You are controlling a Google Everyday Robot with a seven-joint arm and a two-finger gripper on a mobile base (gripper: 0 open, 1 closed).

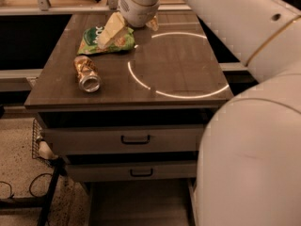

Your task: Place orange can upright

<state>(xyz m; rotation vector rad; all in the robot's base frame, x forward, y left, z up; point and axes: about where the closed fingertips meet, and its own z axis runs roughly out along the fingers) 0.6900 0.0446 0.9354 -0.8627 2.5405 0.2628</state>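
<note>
The orange can (86, 73) lies on its side near the left front of the dark table (183, 65), its silver end facing the front edge. My gripper (110, 33) hangs over the back left of the table, above the green snack bag (101, 39), behind and a little right of the can, not touching it. It holds nothing that I can see. My arm (225, 27) crosses the view from the right.
A bright ring of light (176, 65) lies on the table's right half. Two closed drawers (135, 139) sit under the tabletop. A wire basket (40, 142) and cables are on the floor at the left. A shelf runs behind the table.
</note>
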